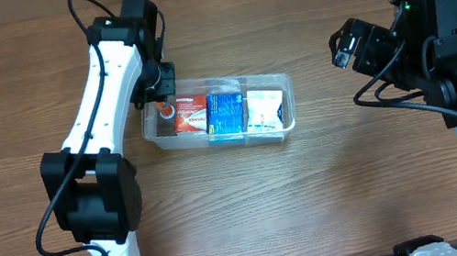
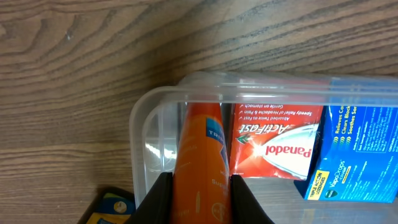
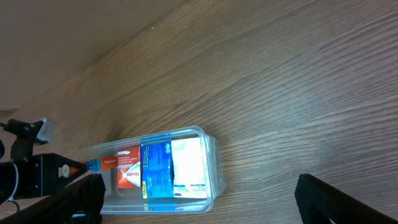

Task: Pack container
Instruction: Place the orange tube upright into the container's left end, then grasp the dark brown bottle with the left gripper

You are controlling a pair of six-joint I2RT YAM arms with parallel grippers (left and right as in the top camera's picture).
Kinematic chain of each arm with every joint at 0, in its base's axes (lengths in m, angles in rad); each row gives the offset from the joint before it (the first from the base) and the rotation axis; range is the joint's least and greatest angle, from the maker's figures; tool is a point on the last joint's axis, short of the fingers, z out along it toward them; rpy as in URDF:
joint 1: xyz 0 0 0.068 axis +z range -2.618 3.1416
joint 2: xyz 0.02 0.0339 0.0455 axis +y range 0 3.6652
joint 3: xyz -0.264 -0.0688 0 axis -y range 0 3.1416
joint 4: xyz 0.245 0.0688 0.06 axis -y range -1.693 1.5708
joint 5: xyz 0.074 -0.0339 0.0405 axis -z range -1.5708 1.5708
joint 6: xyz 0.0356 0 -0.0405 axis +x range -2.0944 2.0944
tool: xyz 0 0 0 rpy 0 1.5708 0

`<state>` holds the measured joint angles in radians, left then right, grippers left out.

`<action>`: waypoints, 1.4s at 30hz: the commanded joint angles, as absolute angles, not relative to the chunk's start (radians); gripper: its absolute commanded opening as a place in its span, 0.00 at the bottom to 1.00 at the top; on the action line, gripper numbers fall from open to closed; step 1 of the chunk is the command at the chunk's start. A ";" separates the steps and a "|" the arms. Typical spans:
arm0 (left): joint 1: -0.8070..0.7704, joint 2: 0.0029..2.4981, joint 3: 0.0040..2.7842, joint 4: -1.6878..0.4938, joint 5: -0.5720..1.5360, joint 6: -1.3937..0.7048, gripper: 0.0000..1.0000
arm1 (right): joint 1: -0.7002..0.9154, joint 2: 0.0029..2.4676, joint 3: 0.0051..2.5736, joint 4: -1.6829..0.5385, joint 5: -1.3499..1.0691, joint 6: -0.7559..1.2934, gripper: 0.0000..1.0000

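Overhead, the clear, low-walled rectangular plastic container (image 1: 287, 99) lies on the brown wood-grain table (image 1: 333, 194) between the two arms, nearer the left one, holding side by side a red-and-white Panadol box (image 1: 191, 116), a blue cardboard box (image 1: 226, 112) and a white packet (image 1: 265, 110). The left gripper (image 2: 200, 202) hangs over the container's end by the Panadol box, fingers clamped on a narrow orange tube (image 2: 200, 149) that dips inside. The right gripper (image 1: 345, 45) hovers well apart, fingers spread wide, holding nothing.
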<state>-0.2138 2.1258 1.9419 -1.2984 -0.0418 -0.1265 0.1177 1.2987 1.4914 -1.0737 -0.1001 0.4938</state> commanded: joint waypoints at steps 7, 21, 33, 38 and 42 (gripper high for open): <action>-0.208 2.131 1.982 -1.325 -0.025 -0.135 0.69 | 0.116 1.287 1.499 -1.069 -0.099 0.491 1.00; -0.141 1.910 2.221 -1.690 -0.026 -0.153 0.68 | 0.116 1.287 1.499 -1.069 -0.099 0.491 1.00; -0.041 1.753 1.740 -1.578 -0.087 -0.126 0.81 | 0.116 1.287 1.499 -1.069 -0.099 0.491 1.00; 0.029 1.753 1.483 -1.364 -0.030 -0.131 0.79 | 0.116 1.287 1.499 -1.069 -0.099 0.491 1.00; 0.093 1.753 1.382 -1.236 0.014 -0.083 0.78 | 0.116 1.287 1.499 -1.069 -0.099 0.491 1.00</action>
